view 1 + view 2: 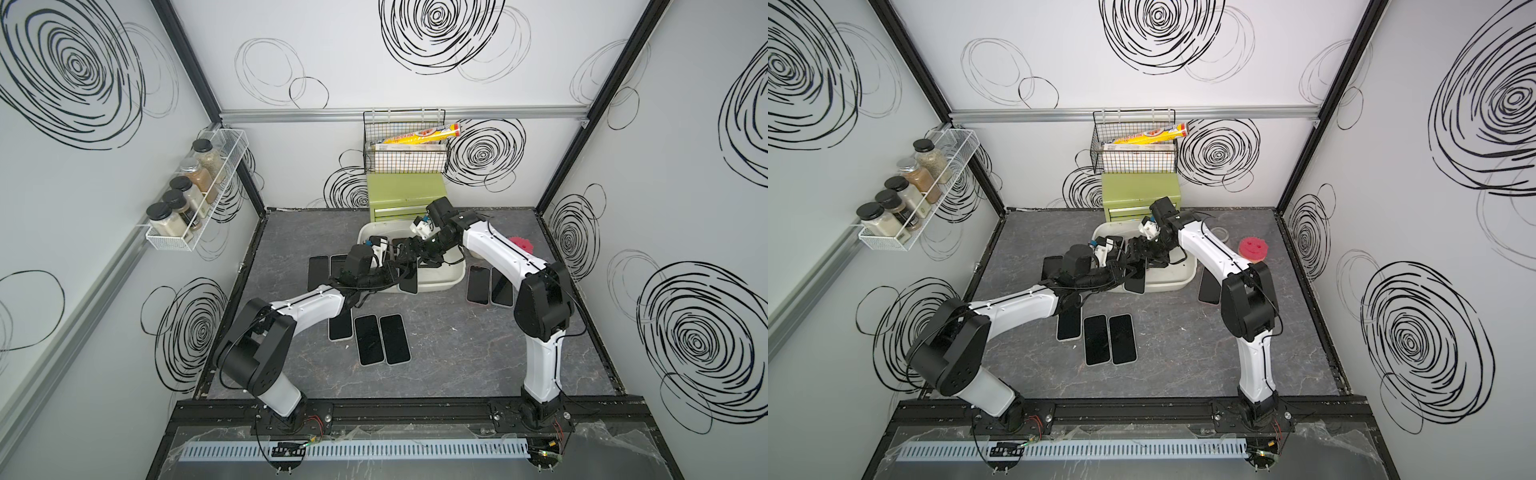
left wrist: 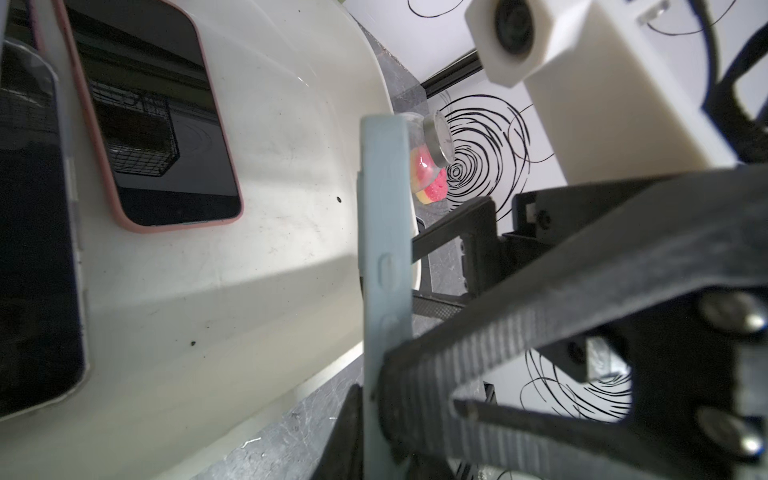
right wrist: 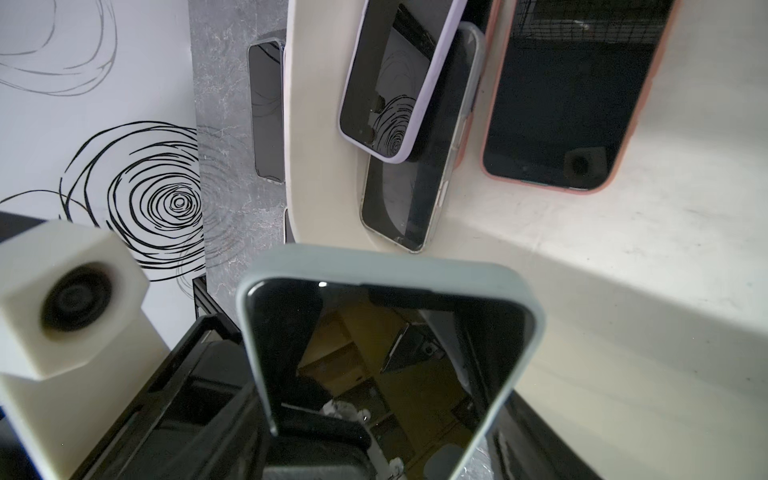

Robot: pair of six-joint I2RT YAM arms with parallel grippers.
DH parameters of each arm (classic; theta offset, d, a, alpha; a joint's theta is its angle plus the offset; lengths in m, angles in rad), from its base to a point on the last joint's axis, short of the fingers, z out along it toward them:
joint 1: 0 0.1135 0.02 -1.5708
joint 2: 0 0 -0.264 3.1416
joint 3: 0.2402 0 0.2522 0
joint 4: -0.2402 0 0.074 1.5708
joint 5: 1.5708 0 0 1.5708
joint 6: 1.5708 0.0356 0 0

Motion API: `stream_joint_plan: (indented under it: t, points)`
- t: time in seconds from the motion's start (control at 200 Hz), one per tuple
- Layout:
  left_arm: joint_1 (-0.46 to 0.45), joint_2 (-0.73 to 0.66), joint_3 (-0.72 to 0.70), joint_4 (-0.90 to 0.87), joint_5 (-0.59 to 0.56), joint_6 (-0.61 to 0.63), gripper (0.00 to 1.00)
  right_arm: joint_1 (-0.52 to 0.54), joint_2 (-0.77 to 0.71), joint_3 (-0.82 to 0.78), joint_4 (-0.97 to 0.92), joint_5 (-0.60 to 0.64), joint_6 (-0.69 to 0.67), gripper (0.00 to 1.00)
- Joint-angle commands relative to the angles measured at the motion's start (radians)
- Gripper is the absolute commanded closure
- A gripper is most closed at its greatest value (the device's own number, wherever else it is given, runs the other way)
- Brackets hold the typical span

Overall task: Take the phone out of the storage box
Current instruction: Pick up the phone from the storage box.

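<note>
Blue-cased phone, lower end cut off, edgewise in left claw.

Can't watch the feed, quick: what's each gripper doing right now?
Left gripper: closed on the blue-cased phone.
Right gripper: clamped across the same phone's width.

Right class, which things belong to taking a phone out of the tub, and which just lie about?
Job: shallow off-white plastic tub; pale blue-cased phone clamped in the left gripper; pink-cased phone in the tub.
Lying about: green metal drawer chest; black wire basket; round red sponge; spice jars.
</note>
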Motion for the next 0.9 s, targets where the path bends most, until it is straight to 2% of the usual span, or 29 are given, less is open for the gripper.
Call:
stream_joint_plan:
  t: [0.0, 0.05, 0.08, 0.09, 0.11, 0.13, 0.24, 0.37, 0.561, 0.651, 0.716, 0.806, 0.891]
  points:
    - [-0.011, -0.017, 0.026, 0.087, 0.036, -0.009, 0.89, 0.008, -0.039, 0.01, 0.01, -0.075, -0.019, 0.93]
    - [-0.017, -0.023, 0.025, 0.086, 0.035, -0.014, 0.9, 0.007, -0.041, 0.012, 0.011, -0.069, -0.02, 0.83]
    - [-0.017, -0.028, 0.025, 0.086, 0.035, -0.018, 0.91, 0.007, -0.042, 0.015, 0.007, -0.058, -0.02, 0.69]
    - [-0.019, -0.03, 0.025, 0.086, 0.035, -0.019, 0.91, 0.006, -0.043, 0.018, 0.004, -0.05, -0.018, 0.61]
    - [-0.021, -0.034, 0.024, 0.086, 0.033, -0.021, 0.92, 0.006, -0.045, 0.021, 0.002, -0.037, -0.016, 0.56]
    - [-0.022, -0.039, 0.023, 0.085, 0.033, -0.025, 0.92, 0.004, -0.05, 0.025, 0.0, -0.02, -0.012, 0.46]
    - [-0.037, -0.079, 0.009, 0.086, 0.036, -0.047, 0.93, -0.019, -0.082, 0.023, 0.041, -0.021, 0.005, 0.25]
    - [-0.054, -0.171, -0.024, 0.045, 0.024, -0.071, 0.94, -0.066, -0.107, 0.049, 0.042, -0.027, 0.017, 0.17]
    - [-0.097, -0.401, -0.123, -0.127, -0.068, -0.152, 0.98, -0.14, -0.202, 0.01, 0.023, -0.025, 0.006, 0.15]
    - [-0.161, -0.523, -0.19, -0.231, -0.166, -0.238, 0.98, -0.156, -0.26, -0.041, 0.008, -0.014, -0.005, 0.15]
    - [-0.226, -0.607, -0.255, -0.266, -0.254, -0.344, 0.98, -0.157, -0.311, -0.102, 0.009, 0.0, -0.002, 0.15]
    - [-0.336, -0.693, -0.34, -0.267, -0.396, -0.473, 0.98, -0.157, -0.397, -0.238, 0.057, -0.016, 0.015, 0.15]
    - [-0.448, -0.711, -0.361, -0.291, -0.547, -0.533, 0.99, -0.157, -0.493, -0.396, 0.108, -0.014, 0.02, 0.15]
